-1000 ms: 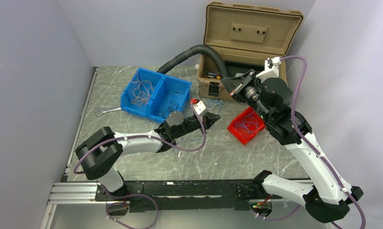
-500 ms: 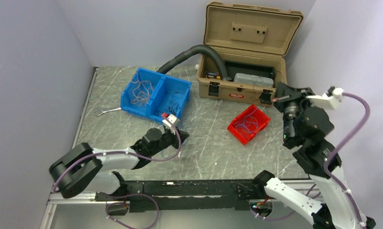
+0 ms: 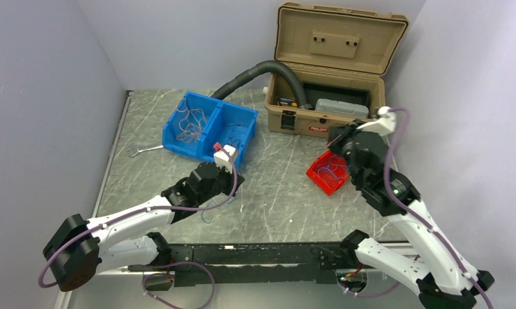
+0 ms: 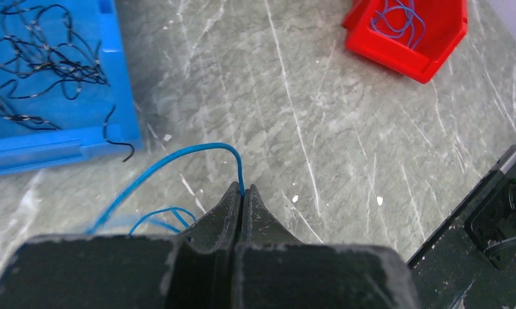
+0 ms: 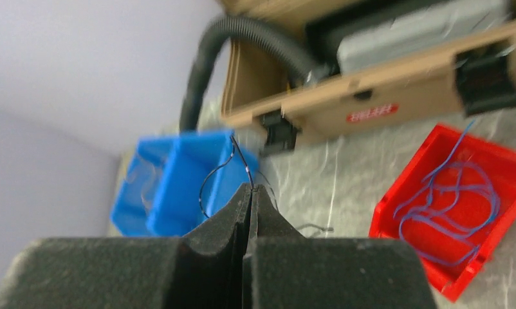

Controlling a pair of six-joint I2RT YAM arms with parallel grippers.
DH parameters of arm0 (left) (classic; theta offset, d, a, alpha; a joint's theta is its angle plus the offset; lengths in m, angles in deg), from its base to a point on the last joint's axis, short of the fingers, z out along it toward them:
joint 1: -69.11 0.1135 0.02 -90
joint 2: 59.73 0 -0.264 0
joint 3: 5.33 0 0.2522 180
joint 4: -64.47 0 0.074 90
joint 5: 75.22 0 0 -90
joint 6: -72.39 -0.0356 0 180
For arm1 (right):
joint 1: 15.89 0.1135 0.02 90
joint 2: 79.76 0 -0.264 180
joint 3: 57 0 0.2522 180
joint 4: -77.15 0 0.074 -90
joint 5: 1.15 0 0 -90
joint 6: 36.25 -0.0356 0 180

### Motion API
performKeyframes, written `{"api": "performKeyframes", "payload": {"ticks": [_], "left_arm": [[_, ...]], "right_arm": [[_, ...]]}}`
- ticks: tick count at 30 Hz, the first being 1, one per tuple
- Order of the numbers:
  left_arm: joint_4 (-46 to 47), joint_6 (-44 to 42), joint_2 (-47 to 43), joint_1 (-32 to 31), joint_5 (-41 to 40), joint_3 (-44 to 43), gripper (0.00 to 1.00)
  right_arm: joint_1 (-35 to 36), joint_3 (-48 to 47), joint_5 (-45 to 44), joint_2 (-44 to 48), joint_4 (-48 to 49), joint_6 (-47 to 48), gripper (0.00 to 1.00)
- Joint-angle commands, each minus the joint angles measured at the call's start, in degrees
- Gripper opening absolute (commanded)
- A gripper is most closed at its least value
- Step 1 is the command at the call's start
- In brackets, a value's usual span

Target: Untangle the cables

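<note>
My left gripper (image 4: pixel 242 191) is shut on a thin blue cable (image 4: pixel 178 156) that arcs left above the table; more blue loops (image 4: pixel 159 217) lie beside its fingers. In the top view it (image 3: pixel 235 182) sits just in front of the blue bin (image 3: pixel 210 132). My right gripper (image 5: pixel 251 188) is shut on a thin black cable (image 5: pixel 220 168) that curls up and left. In the top view it (image 3: pixel 334 136) hovers by the red bin (image 3: pixel 320 179). Black cables (image 4: pixel 43 64) lie in the blue bin's right compartment, whitish ones (image 3: pixel 192 120) in its left. Blue cables (image 5: pixel 458 199) fill the red bin (image 5: pixel 397 222).
An open tan case (image 3: pixel 329 71) stands at the back, with a fat black corrugated hose (image 3: pixel 252 72) running into it. A small wrench (image 3: pixel 143 150) lies left of the blue bin. A black rail (image 3: pixel 255 254) runs along the table's near edge.
My left gripper pulled back toward the near left with the blue cable. My right arm swung from the case to the far right, then back left over the red bin.
</note>
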Motion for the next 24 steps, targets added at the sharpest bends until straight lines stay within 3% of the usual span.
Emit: {"api": "performKeyframes", "payload": {"ticks": [1, 5, 10, 24], "left_arm": [[-18.9, 2.9, -2.9, 0.1, -5.9, -5.8, 0.00], [-26.4, 7.0, -6.5, 0.4, -11.1, -6.8, 0.00], [-36.5, 9.3, -9.4, 1.6, -16.7, -11.8, 0.00], [-47.3, 6.5, -16.3, 8.0, -17.7, -18.5, 0.00]], "right_arm": [[0.0, 5.2, 18.6, -2.5, 2.8, 0.1, 0.00], [0.2, 8.1, 27.0, -5.8, 6.1, 2.2, 0.00], [0.3, 7.2, 30.2, -9.9, 8.5, 6.0, 0.00], [1.8, -2.8, 41.4, -19.3, 18.3, 7.5, 0.00]]}}
